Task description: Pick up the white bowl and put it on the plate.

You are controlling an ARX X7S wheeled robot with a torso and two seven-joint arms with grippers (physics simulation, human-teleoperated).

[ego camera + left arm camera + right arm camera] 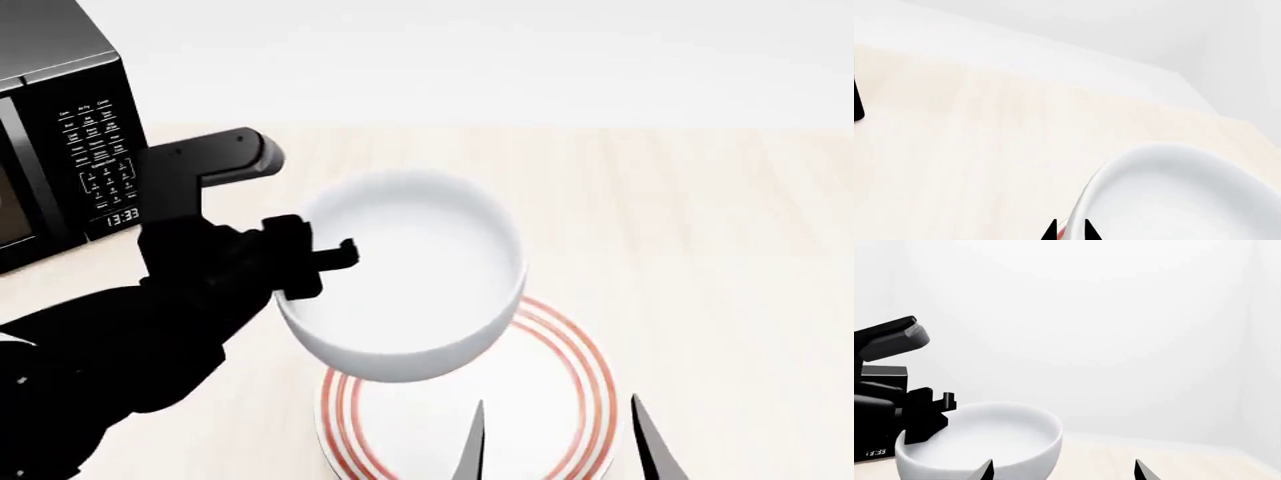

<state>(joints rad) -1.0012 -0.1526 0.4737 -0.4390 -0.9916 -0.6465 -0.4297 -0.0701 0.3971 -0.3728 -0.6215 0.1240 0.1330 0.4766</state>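
Left claw (320, 262) pinching the bowl (400, 275) rim, held above the plate (567, 400). Centre over the red rings, lower level, then release. Right claw (561, 440) spread, idle near the plate.

My right tool (1063, 471) shows only its two dark tips, spread apart. Beyond them the white bowl (981, 442) hangs above the pale surface (1154, 460), my left tool (924, 417) gripping its rim.

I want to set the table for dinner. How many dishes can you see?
2. The glossy white round bowl is held up in the air by the left pincer, above the flat white plate with red rings on the pale wooden table. More may be hidden.
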